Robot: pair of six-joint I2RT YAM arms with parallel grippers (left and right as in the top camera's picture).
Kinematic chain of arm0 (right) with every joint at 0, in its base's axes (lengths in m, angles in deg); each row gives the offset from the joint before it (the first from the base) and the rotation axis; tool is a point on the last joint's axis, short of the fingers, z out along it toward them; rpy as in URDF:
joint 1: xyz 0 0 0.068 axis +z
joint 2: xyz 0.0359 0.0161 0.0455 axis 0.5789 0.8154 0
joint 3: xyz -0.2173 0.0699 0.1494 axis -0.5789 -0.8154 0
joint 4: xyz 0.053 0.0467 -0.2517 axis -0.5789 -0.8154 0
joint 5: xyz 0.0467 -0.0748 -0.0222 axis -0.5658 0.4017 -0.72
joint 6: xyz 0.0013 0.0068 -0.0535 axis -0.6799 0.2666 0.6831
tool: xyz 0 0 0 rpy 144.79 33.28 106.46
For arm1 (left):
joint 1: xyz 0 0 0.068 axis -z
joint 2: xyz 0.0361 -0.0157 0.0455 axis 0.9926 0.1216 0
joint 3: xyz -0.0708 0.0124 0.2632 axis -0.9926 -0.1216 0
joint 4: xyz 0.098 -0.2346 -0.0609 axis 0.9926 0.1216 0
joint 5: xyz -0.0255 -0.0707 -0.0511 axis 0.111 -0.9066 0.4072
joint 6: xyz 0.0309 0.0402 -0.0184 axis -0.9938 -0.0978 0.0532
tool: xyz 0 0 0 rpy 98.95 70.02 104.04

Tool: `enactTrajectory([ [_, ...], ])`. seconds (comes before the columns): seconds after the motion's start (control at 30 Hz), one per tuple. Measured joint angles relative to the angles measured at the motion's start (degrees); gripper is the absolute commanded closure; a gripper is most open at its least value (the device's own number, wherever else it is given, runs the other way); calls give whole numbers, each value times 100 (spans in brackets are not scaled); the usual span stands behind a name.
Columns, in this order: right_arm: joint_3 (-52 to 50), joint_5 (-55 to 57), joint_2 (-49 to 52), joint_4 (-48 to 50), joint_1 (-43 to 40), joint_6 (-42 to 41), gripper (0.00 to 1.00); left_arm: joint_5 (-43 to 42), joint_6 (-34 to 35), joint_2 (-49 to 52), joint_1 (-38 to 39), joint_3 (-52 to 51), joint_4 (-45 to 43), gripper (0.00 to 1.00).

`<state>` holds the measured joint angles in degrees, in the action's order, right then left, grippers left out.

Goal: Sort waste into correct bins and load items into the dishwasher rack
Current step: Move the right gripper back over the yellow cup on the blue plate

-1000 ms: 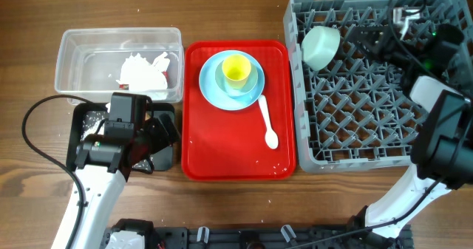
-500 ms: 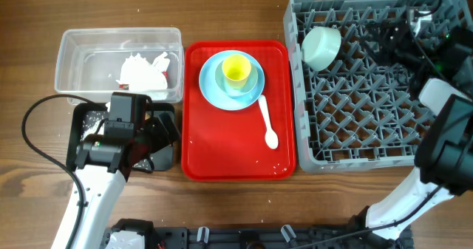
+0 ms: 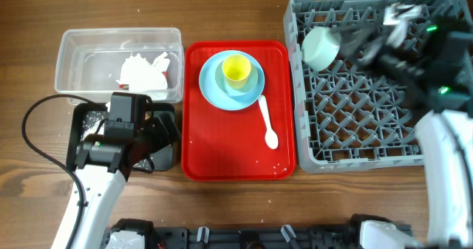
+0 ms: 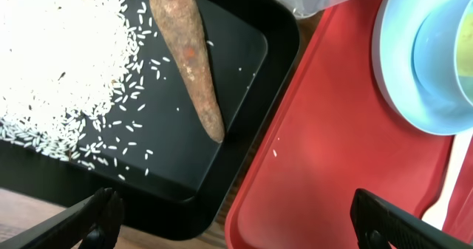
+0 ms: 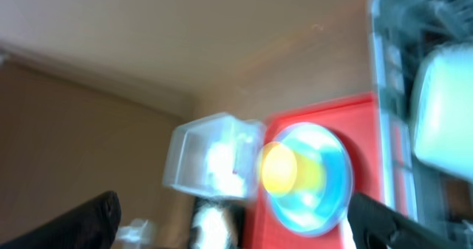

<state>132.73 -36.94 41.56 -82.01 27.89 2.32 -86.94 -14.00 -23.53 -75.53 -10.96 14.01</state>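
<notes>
The right gripper [image 5: 232, 199], wide open and empty, is swinging off the pale green bowl [image 3: 321, 47] now resting in the dishwasher rack [image 3: 362, 123], seemingly toward the red tray's [image 3: 229, 145] yellow cup [image 3: 236, 69], while the left gripper [image 4: 234, 205] is hovering open and empty over the black bin [image 4: 244, 49].

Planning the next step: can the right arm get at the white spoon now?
Probably yes: the spoon lies uncovered on the red tray beside the rack, and the right gripper is open.
</notes>
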Motion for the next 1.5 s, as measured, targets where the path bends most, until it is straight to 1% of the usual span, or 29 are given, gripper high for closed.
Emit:
enactTrajectory([
  [0.03,0,247,-107,-125,205,142,0,0,0,0,0,0,-7,0],
  [0.07,2,1134,-341,-391,885,614,0,0,0,0,0,0,-26,0],
  [0.1,2,1700,-415,-511,1346,817,0,0,0,0,0,0,-17,0],
  [0.13,2,2081,-424,-560,1709,944,0,0,2,0,0,0,-22,0],
  [0.17,2,2549,-393,-575,2358,1108,0,0,0,0,0,0,-20,0],
  [0.23,2,3373,-258,-533,3327,1305,0,0,0,0,0,0,-20,0],
  [0.33,2,4057,37,-334,3834,1410,0,0,0,0,0,0,-22,0],
  [0.37,2,4262,299,-232,3989,1445,0,0,2,0,0,0,-20,0],
  [0.57,0,4155,1499,136,4148,1471,0,0,0,0,0,0,-22,0],
  [0.73,0,4107,2096,431,4153,1473,0,0,0,0,0,0,-22,0],
  [0.93,0,3917,2129,629,4157,1469,0,0,0,0,0,0,-22,0],
  [1.07,0,3755,2129,791,4308,1502,0,0,0,0,0,0,-22,0],
  [1.23,0,3154,2129,1198,4562,1606,0,0,2,0,0,0,-20,0],
  [1.27,0,3077,2129,1222,4559,1606,3,0,0,0,0,0,-22,0],
  [1.3,0,3001,2129,1268,4559,1609,14,0,2,0,0,0,-22,0],
  [1.33,0,2929,2129,1300,4559,1622,31,0,0,0,0,0,-22,0],
  [1.37,0,2909,2129,1329,4559,1628,43,0,0,0,0,0,-22,0],
  [1.4,0,2909,2129,1344,4559,1670,60,0,0,0,0,0,-22,0],
  [1.43,0,2914,2129,1355,4559,1663,80,0,0,0,0,0,-20,0],
  [1.47,0,2975,2129,1355,4559,1674,90,0,2,0,0,0,-22,0],
  [1.5,0,3082,2129,1355,4559,1674,92,0,2,0,0,0,-20,0],
])
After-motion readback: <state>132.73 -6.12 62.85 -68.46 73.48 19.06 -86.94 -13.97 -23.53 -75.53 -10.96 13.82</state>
